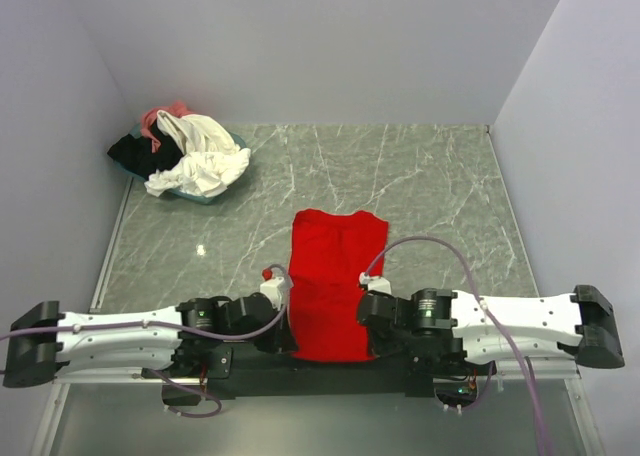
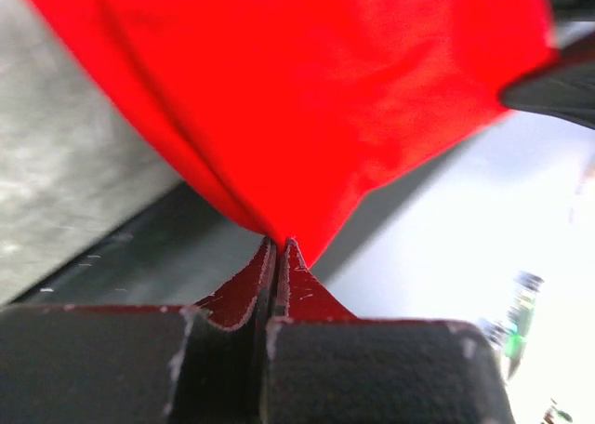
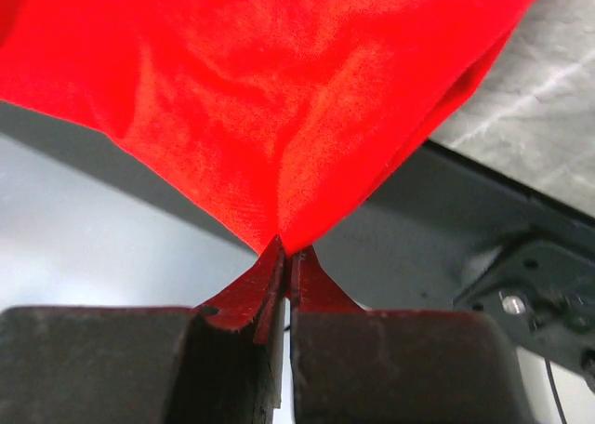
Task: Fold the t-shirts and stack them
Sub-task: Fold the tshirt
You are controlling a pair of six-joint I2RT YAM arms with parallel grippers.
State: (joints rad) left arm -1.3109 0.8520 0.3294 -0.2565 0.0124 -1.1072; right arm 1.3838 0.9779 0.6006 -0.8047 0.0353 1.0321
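The bright red shirt, folded into a narrow strip, is pinched at its near corners by the left gripper and right gripper, both clamped tight.

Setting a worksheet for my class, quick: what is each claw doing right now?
Left claw: closed, pinching the red t-shirt.
Right claw: closed, pinching the same red t-shirt.

Top view: I look down from above, behind both arms.
Left wrist: close behind the left gripper, facing past its tips.
Right wrist: likewise behind the right gripper.
Shared: the red t-shirt ahead of both grippers.
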